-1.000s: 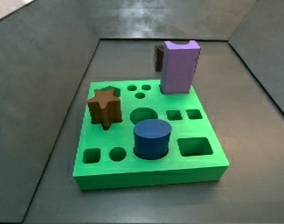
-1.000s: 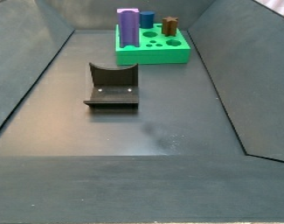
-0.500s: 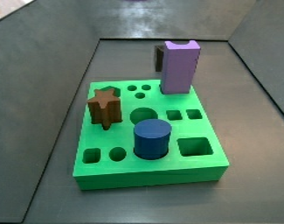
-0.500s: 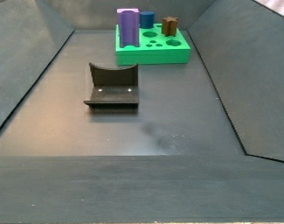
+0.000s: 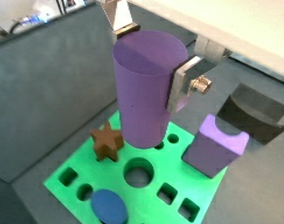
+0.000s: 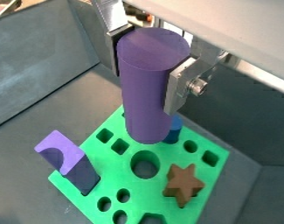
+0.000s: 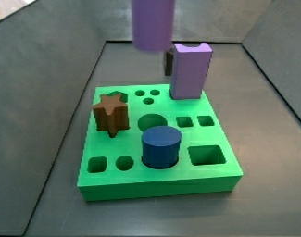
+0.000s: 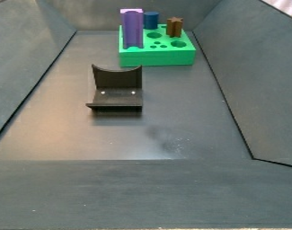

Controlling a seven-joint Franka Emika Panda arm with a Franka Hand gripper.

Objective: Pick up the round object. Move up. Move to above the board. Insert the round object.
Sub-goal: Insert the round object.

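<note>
Gripper (image 5: 154,54) above the board (image 5: 79,184), jaws clamped on the round object (image 5: 148,87).
Both wrist views: silver fingers (image 6: 180,86) press the cylinder's sides, hanging over the large round hole (image 6: 145,162). Side view: round object (image 7: 152,23) aloft over the board (image 7: 159,176).

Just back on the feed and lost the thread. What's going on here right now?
The gripper is shut on the round object, a tall light-purple cylinder, held upright above the board. In both wrist views its lower end hangs over the large round hole, not yet inserted. In a side view the cylinder shows at the top of the frame, above the board. A purple block, a brown star piece and a short blue cylinder already stand on the board. The fixture sits on the floor, apart.
</note>
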